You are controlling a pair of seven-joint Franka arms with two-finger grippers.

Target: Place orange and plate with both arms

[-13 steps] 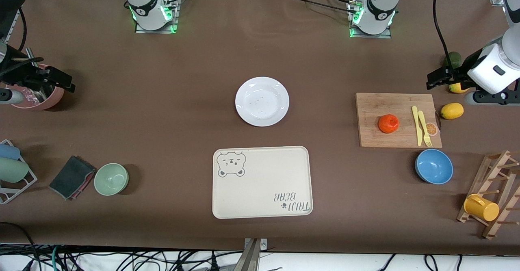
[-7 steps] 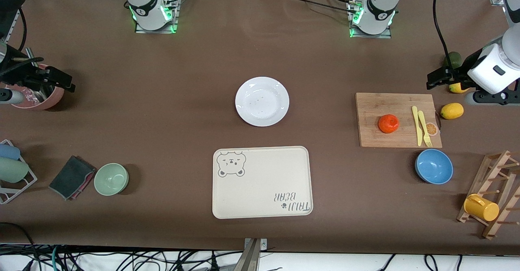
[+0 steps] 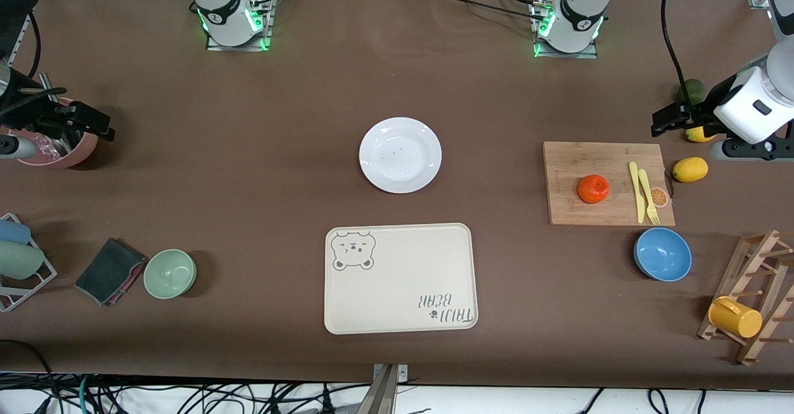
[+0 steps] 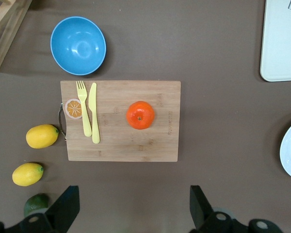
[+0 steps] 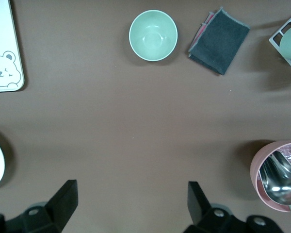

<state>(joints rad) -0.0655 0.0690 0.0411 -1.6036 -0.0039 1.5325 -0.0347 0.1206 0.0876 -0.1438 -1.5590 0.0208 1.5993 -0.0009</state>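
Observation:
The orange (image 3: 593, 189) sits on a wooden cutting board (image 3: 608, 183) toward the left arm's end of the table; the left wrist view shows the orange (image 4: 140, 115) too. The white plate (image 3: 400, 154) lies empty mid-table, farther from the camera than the bear tray. My left gripper (image 3: 667, 119) hangs open over the table by the board's edge, near the lemons, its open jaws (image 4: 134, 194) holding nothing. My right gripper (image 3: 93, 125) hangs open beside a pink cup at the right arm's end, and its jaws (image 5: 132, 187) are empty.
A yellow fork and knife (image 3: 644, 192) lie on the board. Around it are lemons (image 3: 690, 169), a blue bowl (image 3: 662, 254) and a wooden rack with a yellow mug (image 3: 735, 316). The cream bear tray (image 3: 400, 277), green bowl (image 3: 170, 273), grey cloth (image 3: 110, 270) and pink cup (image 3: 59, 147) stand elsewhere.

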